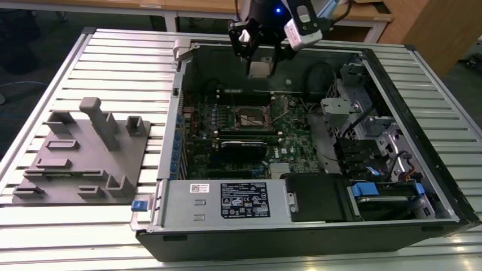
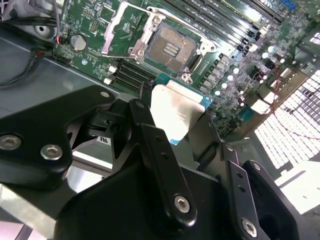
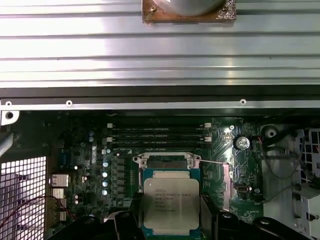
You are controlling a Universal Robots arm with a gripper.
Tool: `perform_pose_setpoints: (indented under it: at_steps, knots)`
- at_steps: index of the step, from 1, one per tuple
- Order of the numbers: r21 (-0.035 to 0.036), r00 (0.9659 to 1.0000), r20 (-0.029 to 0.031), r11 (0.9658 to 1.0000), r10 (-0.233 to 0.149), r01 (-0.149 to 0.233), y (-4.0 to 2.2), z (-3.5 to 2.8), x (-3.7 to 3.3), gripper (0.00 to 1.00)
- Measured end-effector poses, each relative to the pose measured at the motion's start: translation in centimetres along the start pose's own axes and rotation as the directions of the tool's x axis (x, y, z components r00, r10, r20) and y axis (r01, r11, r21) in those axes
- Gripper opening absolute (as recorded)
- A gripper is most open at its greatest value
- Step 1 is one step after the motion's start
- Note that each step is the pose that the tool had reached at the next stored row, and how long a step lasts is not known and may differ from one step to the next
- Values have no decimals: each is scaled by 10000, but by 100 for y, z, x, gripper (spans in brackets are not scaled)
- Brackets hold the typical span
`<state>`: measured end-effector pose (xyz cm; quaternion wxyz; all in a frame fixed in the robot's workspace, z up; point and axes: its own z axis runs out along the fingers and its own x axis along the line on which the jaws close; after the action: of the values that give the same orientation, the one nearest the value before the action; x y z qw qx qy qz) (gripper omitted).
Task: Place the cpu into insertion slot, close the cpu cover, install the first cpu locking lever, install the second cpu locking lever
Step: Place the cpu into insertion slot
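My gripper (image 1: 261, 66) hangs over the far side of the open computer case, shut on the cpu (image 1: 260, 69). In both wrist views the silver-topped cpu (image 2: 176, 111) (image 3: 171, 202) sits between the two black fingers (image 2: 150, 135), held by its edges. The insertion slot (image 2: 170, 47) (image 3: 167, 163) (image 1: 252, 117) lies uncovered on the green board, below and apart from the chip. The cpu cover (image 2: 114, 27) stands swung open beside the slot.
The case wall (image 3: 150, 97) runs close behind the slot. Long black memory slots (image 3: 157, 135), a black card (image 1: 242, 148) and drive bays (image 1: 376, 141) surround it. A grey fixture block (image 1: 83, 152) lies on the slatted table at the exterior view's left.
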<state>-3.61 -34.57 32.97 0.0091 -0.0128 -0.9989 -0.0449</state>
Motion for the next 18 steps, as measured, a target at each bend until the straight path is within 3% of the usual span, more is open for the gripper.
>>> perform_pose_setpoints:
  at_steps: [18]
  knots:
    - [0,10000,0,10000,0,0,-18,185,-4,54]
